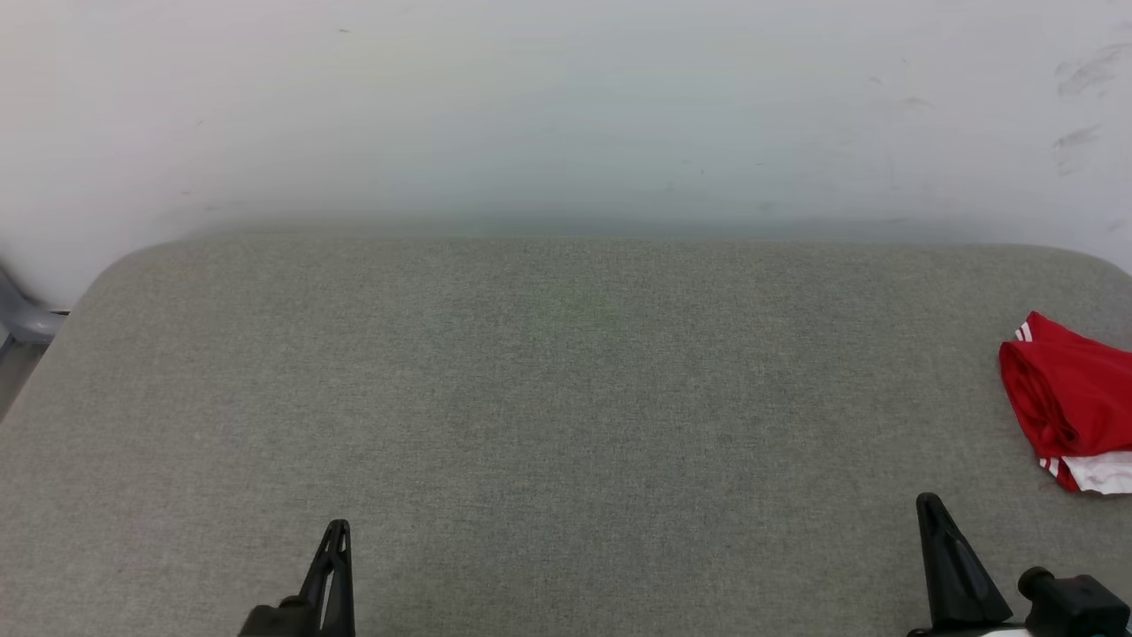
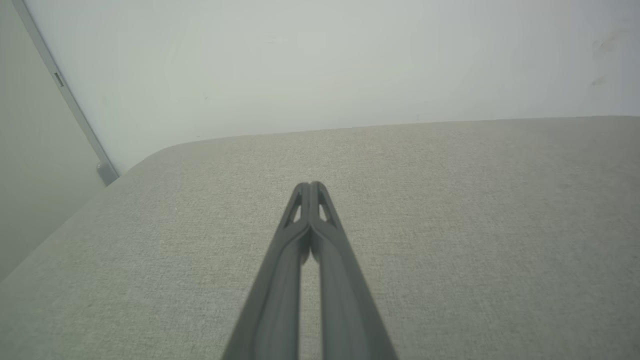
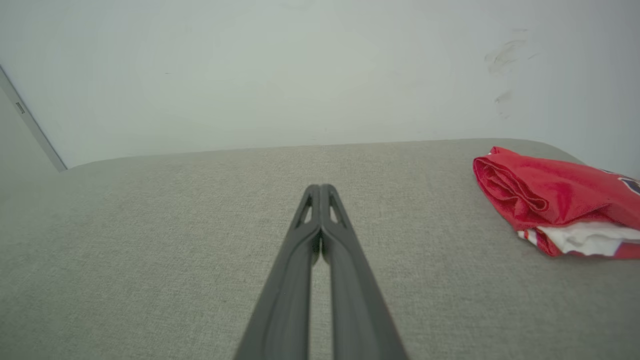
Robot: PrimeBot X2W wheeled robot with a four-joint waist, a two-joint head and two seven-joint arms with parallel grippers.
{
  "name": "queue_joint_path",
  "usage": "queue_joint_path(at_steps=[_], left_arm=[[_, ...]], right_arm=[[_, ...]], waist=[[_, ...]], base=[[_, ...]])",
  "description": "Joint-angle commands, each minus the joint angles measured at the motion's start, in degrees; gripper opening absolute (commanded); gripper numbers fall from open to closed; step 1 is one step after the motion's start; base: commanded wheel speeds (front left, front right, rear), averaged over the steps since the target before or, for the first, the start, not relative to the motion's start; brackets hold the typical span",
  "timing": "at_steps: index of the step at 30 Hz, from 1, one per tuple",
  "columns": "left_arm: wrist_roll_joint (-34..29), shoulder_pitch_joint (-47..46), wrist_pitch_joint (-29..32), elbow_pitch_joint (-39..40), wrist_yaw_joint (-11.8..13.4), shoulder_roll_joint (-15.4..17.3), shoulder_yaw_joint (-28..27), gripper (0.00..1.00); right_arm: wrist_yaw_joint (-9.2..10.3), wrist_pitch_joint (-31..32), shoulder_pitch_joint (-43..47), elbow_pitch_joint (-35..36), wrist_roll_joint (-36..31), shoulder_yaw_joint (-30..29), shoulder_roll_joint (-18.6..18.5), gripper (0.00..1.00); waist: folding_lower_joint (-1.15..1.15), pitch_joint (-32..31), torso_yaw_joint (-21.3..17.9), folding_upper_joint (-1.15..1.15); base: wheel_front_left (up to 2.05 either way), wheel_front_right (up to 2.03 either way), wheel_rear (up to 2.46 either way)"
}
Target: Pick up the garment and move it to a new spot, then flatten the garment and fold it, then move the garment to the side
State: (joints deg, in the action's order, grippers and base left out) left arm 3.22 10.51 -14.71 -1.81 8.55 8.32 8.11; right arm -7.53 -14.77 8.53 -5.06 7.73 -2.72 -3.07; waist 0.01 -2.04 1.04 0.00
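The garment (image 1: 1070,402) is a red jersey with a white sleeve and striped trim, lying folded in a bundle at the far right edge of the grey fabric surface (image 1: 548,398). In the right wrist view the garment (image 3: 555,200) sits to the right of my fingers, apart from them. My right gripper (image 1: 930,509) is low at the bottom right, shut and empty, its tips (image 3: 320,189) pressed together. At the bottom left my left gripper (image 1: 336,531) is also shut with nothing in it, its tips (image 2: 310,186) touching.
A pale wall (image 1: 566,106) rises directly behind the surface's far edge. A grey object (image 1: 22,318) pokes in at the left, beside the surface's rounded corner. A wall corner strip (image 2: 65,100) runs down to the left edge.
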Motion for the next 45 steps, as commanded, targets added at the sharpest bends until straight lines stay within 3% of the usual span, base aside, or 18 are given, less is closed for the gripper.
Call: queue_joint_path(at_steps=[1, 18, 45], left_arm=[[3.9, -0.7, 0.5, 1.0, -0.4, 0.1, -0.5, 0.00], [25.5, -4.9, 4.3, -2.7, -4.3, 0.0, -2.4, 0.00], [49.9, -9.4, 9.1, -6.1, -8.7, -0.8, -5.2, 0.00]], right_arm=[[0.00, 0.6, -0.7, 0.6, 3.7, 0.1, -0.1, 0.00], [0.01, 4.8, -4.3, -1.7, 23.8, 0.1, -0.9, 0.00], [0.03, 10.0, -8.3, -4.2, 46.6, -0.4, -1.3, 0.00]], waist=[[0.00, 0.1, 0.0, 0.00], [0.00, 0.4, -0.2, 0.00], [0.00, 0.9, -0.4, 0.00]], base=[[0.00, 0.00, 0.00], [0.00, 0.00, 0.00], [0.00, 0.00, 0.00]])
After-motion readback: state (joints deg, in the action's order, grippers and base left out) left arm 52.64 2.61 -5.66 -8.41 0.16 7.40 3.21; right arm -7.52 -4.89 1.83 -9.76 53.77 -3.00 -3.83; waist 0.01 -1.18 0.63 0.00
